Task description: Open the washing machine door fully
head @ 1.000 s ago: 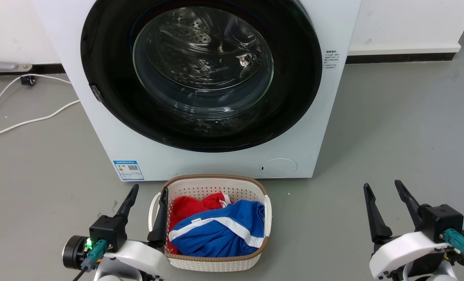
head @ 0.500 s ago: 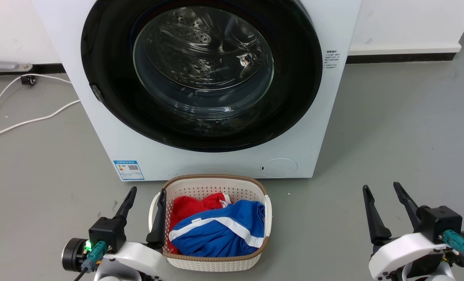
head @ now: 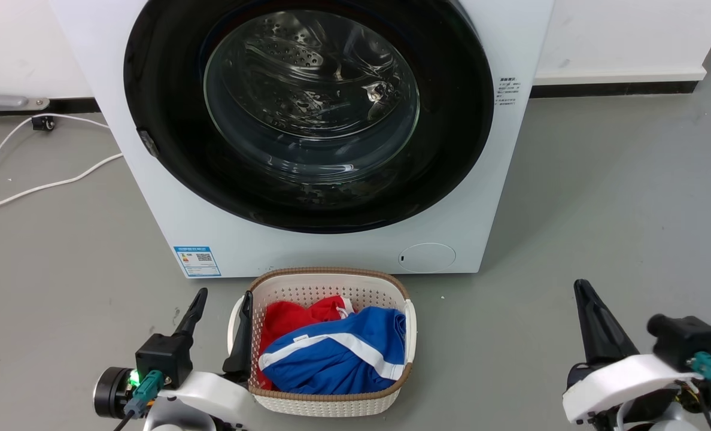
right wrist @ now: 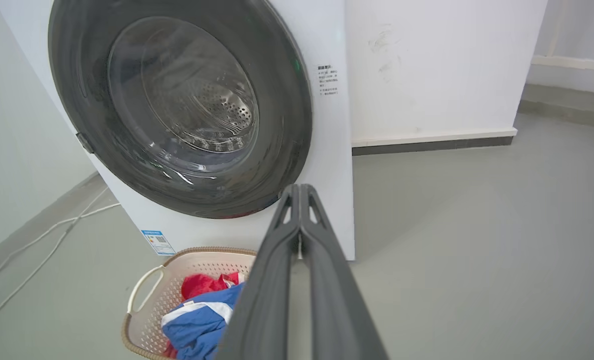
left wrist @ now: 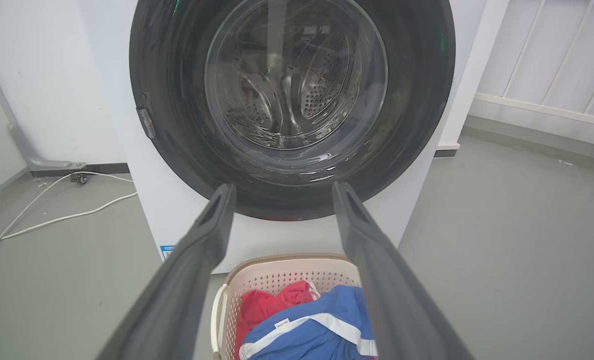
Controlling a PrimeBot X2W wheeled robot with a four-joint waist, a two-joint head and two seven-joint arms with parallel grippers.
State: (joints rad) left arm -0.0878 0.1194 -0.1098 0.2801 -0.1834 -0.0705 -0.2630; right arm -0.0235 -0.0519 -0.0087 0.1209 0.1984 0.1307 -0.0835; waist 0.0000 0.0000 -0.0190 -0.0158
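Observation:
The washing machine door (head: 170, 137) is a large round door with a glossy black rim and a bulging glass bowl, lying flush against the white machine front (head: 307, 251). A small grey latch tab (head: 148, 142) sits on its left rim. The same door (left wrist: 177, 115) faces me in the left wrist view, and the door (right wrist: 287, 125) stands at an angle in the right wrist view. My left gripper (head: 222, 295) is open, low at the lower left beside the basket. My right gripper (head: 583, 287) is shut with nothing in it, at the lower right, its fingers (right wrist: 299, 200) pressed together.
A cream laundry basket (head: 325, 404) holding red and blue clothes stands on the grey floor just before the machine, between my arms. White cables (head: 38, 185) run over the floor at the left. A white wall with a dark skirting (head: 613, 88) stands behind on the right.
My right gripper has closed from open to shut and its wrist has turned. The left gripper has sunk slightly. The door has not moved.

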